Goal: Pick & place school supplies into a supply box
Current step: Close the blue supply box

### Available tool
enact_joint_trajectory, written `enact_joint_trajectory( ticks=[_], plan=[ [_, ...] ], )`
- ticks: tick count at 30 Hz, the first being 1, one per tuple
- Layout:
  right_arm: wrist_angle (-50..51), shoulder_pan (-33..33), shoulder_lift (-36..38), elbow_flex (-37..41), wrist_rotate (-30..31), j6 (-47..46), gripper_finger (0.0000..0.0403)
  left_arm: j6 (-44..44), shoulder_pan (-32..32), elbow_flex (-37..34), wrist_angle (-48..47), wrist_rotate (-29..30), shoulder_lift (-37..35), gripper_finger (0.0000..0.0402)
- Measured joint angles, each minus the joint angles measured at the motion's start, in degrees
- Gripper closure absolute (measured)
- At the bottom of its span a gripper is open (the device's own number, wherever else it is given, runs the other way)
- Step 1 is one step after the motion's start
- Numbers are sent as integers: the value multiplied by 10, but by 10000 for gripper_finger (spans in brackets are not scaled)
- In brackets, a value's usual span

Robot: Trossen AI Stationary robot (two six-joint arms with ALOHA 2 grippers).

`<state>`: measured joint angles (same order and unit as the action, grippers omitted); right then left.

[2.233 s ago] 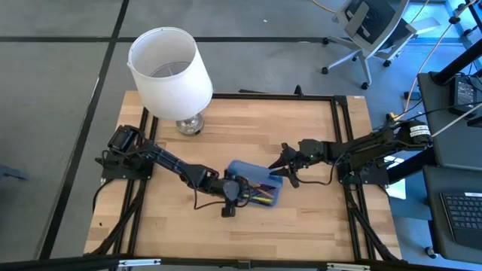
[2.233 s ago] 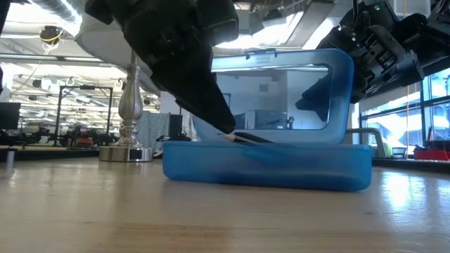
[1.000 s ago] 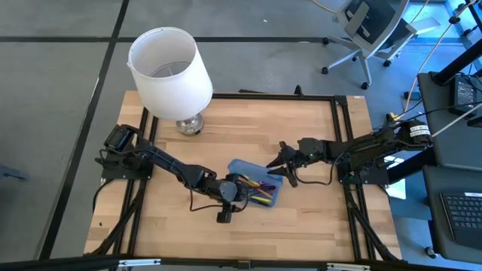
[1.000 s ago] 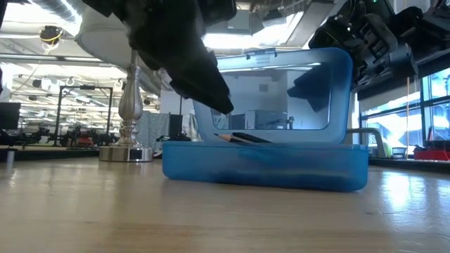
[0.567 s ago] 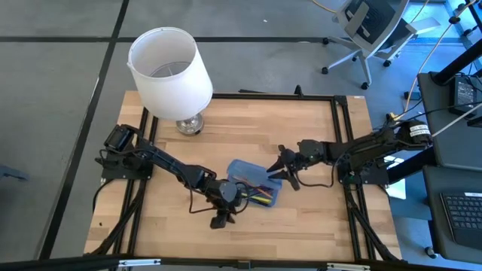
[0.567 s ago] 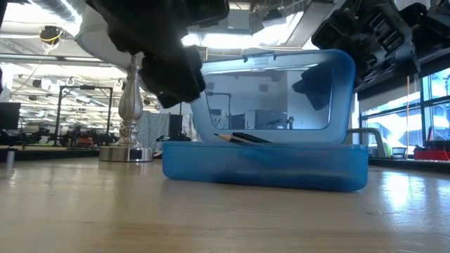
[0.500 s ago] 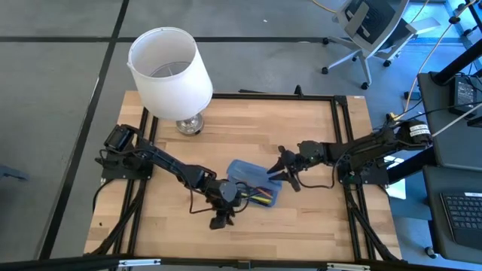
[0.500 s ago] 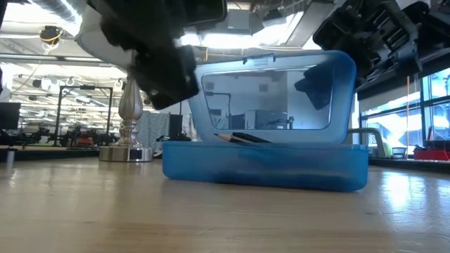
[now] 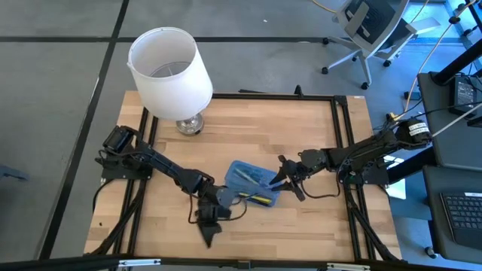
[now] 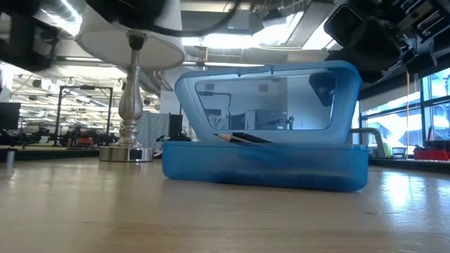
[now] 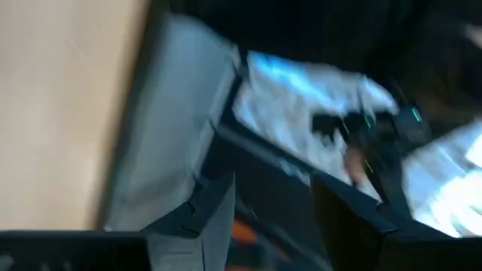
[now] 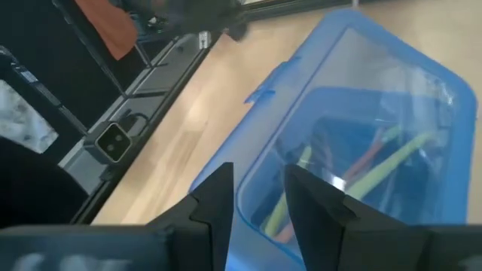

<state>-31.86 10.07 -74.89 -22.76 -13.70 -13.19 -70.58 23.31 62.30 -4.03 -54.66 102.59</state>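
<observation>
— Where the left gripper [image 9: 208, 233] hung over the pencil case a moment ago, what is it doing?
— It has drawn back toward the front edge of the bench [image 9: 301, 128], clear of the case. Its fingers [image 11: 203, 214] stand apart with nothing between them.

— And the pencil case [image 9: 252, 184]?
— It sits near the middle of the bench, a little toward the front. The clear lid [image 10: 267, 95] leans lower over the tray than before, half-shut. Through it the right wrist view shows the pens and pencils [image 12: 354, 181] lying inside, yellow-green and orange among them; two dark pencil tips [image 10: 235, 138] rest on the tray's rim in the low view.

— The right gripper [image 9: 288, 179]?
— It is at the right end of the case, against the lid's edge. Its fingers [image 12: 215, 197] are spread, holding nothing.

— Anything else on the bench?
— A white-shaded lamp [image 9: 169, 71] stands at the far left corner, where it was.
</observation>
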Motion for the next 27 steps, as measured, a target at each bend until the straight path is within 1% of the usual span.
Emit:
enact_joint_trajectory(
  ticks=[2, 4, 6, 9, 12, 14, 16, 20, 24, 27],
  plan=[
    [0, 4, 0, 0, 10, 0, 279, -40, 8, 0, 0, -55, -1, 238],
    [0, 6, 0, 0, 13, 0, 279, -78, 15, 0, -1, -89, -4, 238],
    [0, 7, 0, 0, 13, 0, 279, -105, 21, 0, 5, -105, -9, 236],
    [0, 9, 0, 0, 14, 2, 279, -114, 25, 0, 9, -103, -21, 236],
    [0, 16, 0, 0, 30, 4, 279, -114, 20, 0, 13, -79, -32, 237],
    [-1, 22, -5, 0, 36, 11, 279, -113, 11, 0, 15, -52, -37, 238],
    [-2, 30, -14, 0, 36, 18, 279, -99, 0, 0, 38, -28, -41, 236],
    [-2, 45, -43, 0, 46, 17, 279, -38, -26, 0, 108, 20, -54, 236],
    [-13, 54, -70, 0, 61, 17, 279, 29, -67, 0, 188, 58, -62, 237],
    [-13, 56, -85, -4, 62, 17, 279, 98, -105, 0, 207, 111, -63, 235]
  ],
)
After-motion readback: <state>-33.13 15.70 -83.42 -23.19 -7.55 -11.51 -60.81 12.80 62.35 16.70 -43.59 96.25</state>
